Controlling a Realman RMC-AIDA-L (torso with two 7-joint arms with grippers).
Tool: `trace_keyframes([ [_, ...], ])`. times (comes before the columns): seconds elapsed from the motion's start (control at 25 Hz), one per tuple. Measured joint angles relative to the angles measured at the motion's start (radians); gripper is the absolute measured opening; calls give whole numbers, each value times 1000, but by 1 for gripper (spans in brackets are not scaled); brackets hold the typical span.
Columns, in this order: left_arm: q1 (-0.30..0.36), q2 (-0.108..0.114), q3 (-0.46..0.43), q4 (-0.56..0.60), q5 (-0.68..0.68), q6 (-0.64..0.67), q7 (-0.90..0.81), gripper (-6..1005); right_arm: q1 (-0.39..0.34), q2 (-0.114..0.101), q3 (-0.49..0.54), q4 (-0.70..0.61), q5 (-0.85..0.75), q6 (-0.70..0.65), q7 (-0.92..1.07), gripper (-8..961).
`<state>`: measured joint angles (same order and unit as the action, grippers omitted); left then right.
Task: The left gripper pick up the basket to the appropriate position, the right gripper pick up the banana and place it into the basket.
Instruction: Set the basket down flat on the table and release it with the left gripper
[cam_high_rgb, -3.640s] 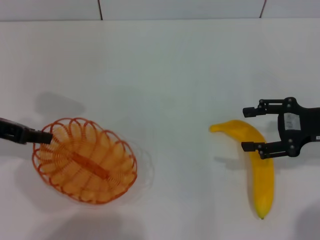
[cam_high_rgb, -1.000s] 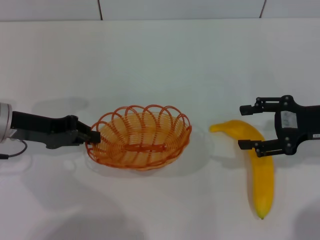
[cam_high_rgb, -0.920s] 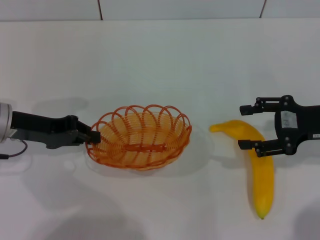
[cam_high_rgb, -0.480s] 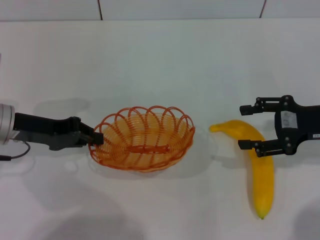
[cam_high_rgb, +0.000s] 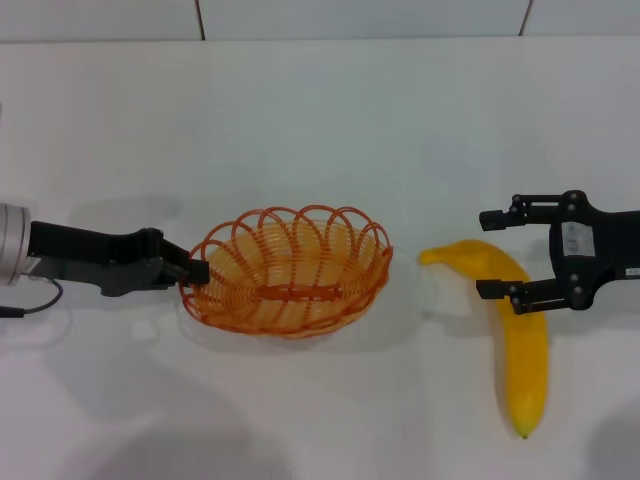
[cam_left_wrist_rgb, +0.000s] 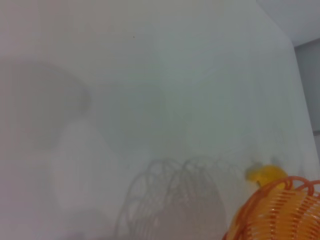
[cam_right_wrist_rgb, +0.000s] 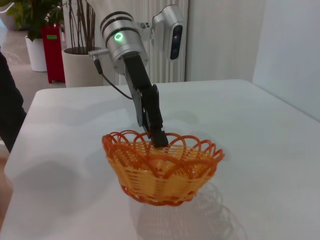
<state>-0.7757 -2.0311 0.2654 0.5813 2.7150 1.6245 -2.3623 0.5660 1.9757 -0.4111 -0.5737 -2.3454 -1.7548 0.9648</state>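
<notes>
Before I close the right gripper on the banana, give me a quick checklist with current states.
1. Right gripper open: ok, fingers spread.
2. Fingers straddle the banana: cannot tell; the head view shows them over its upper curve, height unclear.
3. Left gripper holds the basket: ok, clamped on its rim.
4. Basket set down on the table: not ok, the right wrist view shows it lifted, shadow below.
5. Basket interior free: ok.
6. Gap between basket and banana: ok, apart.
</notes>
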Motion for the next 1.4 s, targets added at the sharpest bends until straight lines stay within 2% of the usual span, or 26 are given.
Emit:
trace_keyframes([
  [0.56,2,-2,10,-15,-57,38,41,88,-6,-2,1,0,0,-2,0,788],
  [0.64,1,-2,10,-16,-56,44,51,323,-5,-3,2,0,0,-3,0,788],
  [1.08,-5,-2,51,-36,-60,52,72,800,-2,-3,1,0,0,-5,0,788],
  [1.4,-8,-1,51,-34,-60,76,90,868,-2,-4,1,0,0,-8,0,788],
])
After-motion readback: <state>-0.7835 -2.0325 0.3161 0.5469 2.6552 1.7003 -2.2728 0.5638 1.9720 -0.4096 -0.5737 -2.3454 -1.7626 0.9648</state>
